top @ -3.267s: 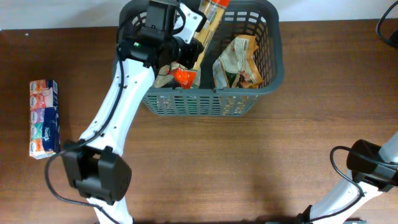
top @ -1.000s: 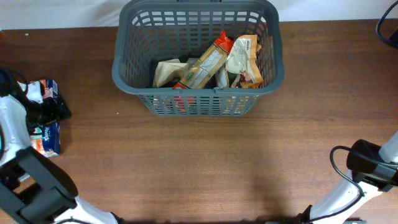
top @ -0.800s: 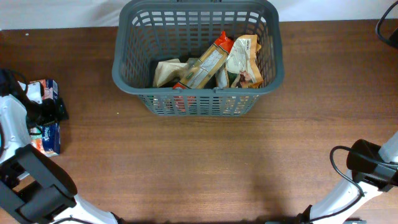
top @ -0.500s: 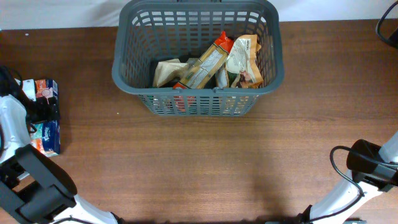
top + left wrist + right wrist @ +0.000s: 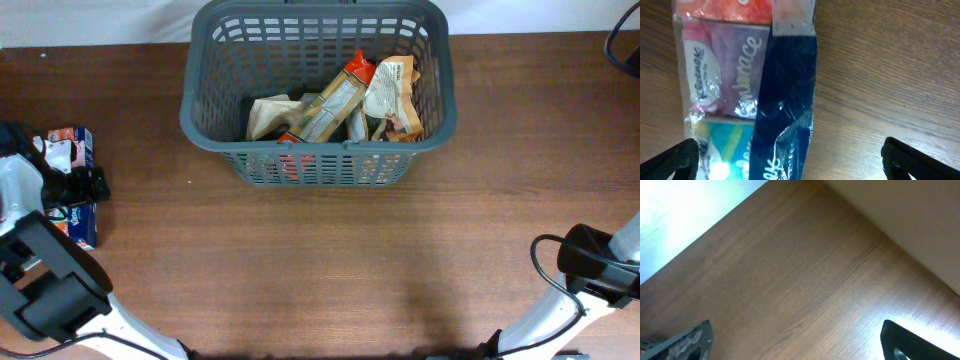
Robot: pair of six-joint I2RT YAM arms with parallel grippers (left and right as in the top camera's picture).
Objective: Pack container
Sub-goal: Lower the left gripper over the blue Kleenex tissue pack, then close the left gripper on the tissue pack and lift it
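Toward the table's far right corner, the right gripper hung with its fingers spread wide over the wood, holding nothing. At the left edge, the left gripper was spread just as wide over a pack of tissues lying flat. The basket sat mid-way along the far edge, with food packets inside.

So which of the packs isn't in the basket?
The tissue multipack at the table's left edge, below the left gripper; the others lie inside the basket.
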